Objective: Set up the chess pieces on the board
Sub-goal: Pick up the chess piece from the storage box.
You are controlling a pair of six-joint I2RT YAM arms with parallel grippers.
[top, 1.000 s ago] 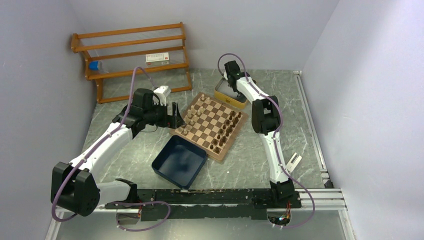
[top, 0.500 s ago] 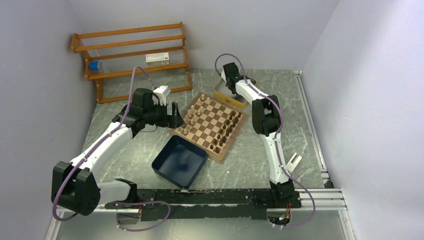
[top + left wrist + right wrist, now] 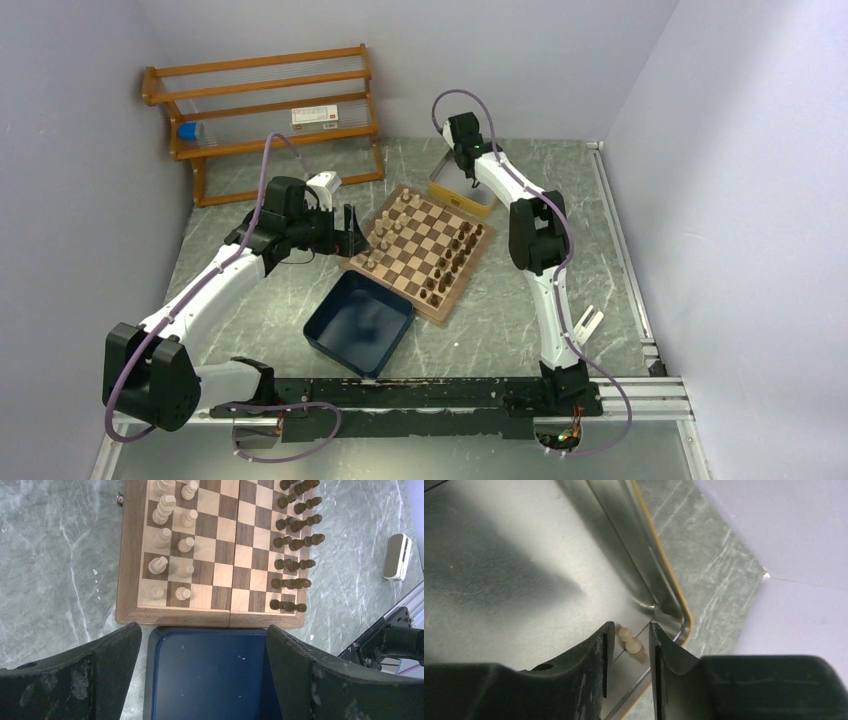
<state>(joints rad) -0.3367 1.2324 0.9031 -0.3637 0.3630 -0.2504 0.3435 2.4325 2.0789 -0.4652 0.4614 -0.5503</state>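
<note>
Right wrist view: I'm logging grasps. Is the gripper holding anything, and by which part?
Cannot tell. A light pawn lies between the right gripper's fingers in the tin, but no contact shows.

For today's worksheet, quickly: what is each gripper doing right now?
Left gripper: wide open, empty.
Right gripper: slightly open, light chess piece between jaws, apparently ungripped.

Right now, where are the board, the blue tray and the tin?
board (image 3: pixel 420 247): top view, bare middle squares.
tray (image 3: pixel 358 322): top view, bare floor.
tin (image 3: pixel 514 565): right wrist view, light pawn inside.
</note>
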